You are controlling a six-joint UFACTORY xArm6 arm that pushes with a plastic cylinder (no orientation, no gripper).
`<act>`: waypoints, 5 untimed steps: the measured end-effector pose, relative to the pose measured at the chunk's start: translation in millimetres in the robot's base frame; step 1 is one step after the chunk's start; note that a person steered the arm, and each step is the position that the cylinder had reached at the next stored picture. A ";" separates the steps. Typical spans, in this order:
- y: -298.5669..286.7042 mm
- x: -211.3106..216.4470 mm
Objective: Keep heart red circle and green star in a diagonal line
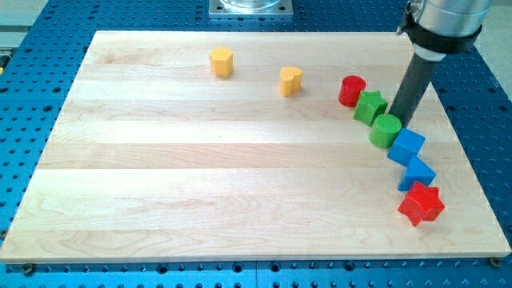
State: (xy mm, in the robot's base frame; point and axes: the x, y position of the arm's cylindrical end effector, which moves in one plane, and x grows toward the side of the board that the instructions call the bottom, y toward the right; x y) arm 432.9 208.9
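Observation:
The yellow heart (290, 81) lies in the upper middle of the wooden board (200, 176). The red circle (351, 90) sits to its right and slightly lower. The green star (370, 106) touches the red circle's lower right side. These three run in a shallow line down toward the view's right. My tip (402, 124) is just to the right of the green star and right beside the green circle (386, 130), at its upper right.
A yellow hexagon (222, 62) lies at the upper left of the heart. Two blue blocks (406, 147) (418, 173) and a red star (421, 204) continue the chain down the right side. The board's right edge is close.

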 end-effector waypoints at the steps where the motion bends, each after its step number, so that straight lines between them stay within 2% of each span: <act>1: -41.3 1.9; 2: -64.7 8.6; 3: -83.7 -6.9; 4: -81.2 -31.9; 5: -77.0 -31.9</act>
State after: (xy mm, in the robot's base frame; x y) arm 401.0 132.0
